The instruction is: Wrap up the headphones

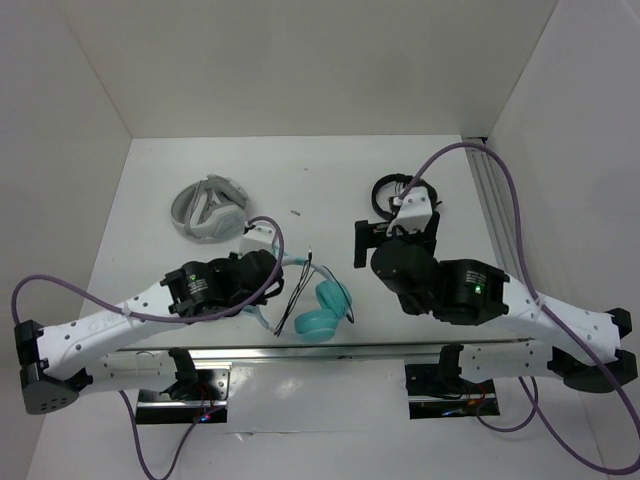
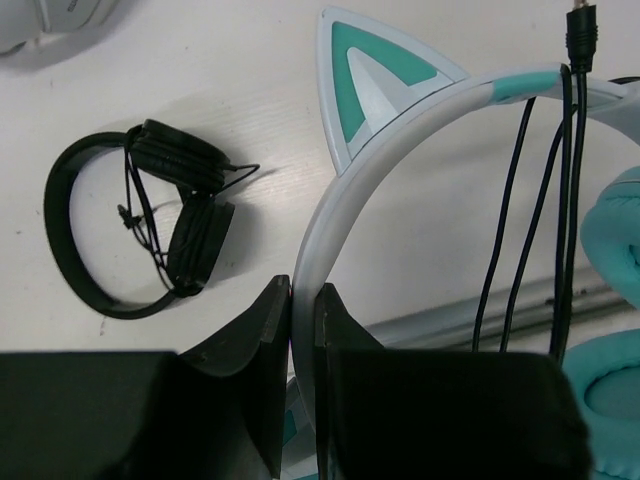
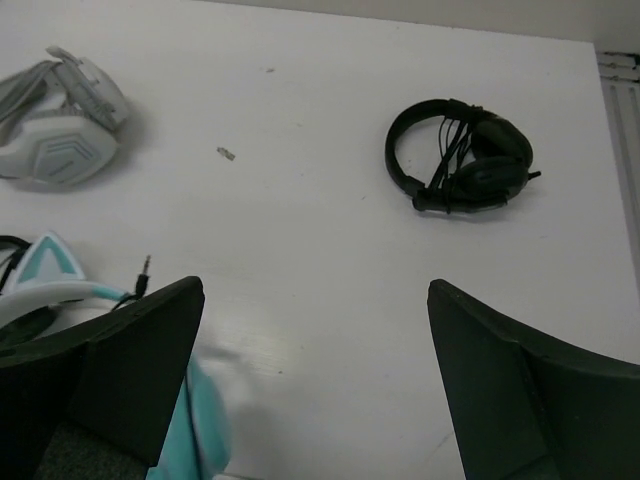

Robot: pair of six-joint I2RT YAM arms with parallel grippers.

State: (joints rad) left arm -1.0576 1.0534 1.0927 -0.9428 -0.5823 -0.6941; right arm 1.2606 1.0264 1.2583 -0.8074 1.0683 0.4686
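The left end effector point(image 2: 303, 292) grips the headphones point(image 2: 420, 118) by the white headband. The right end effector point(image 3: 315, 295) is wide open, empty.

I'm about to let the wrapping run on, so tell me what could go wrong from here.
1. The left gripper is shut on only the narrow headband of the headphones; a tug on the cable could twist or slip them in the grip.
2. The cable hangs in loose strands over the headband with its plug free, so the loops may slide off.
3. The right gripper is open and empty, so nothing else steadies the strands.
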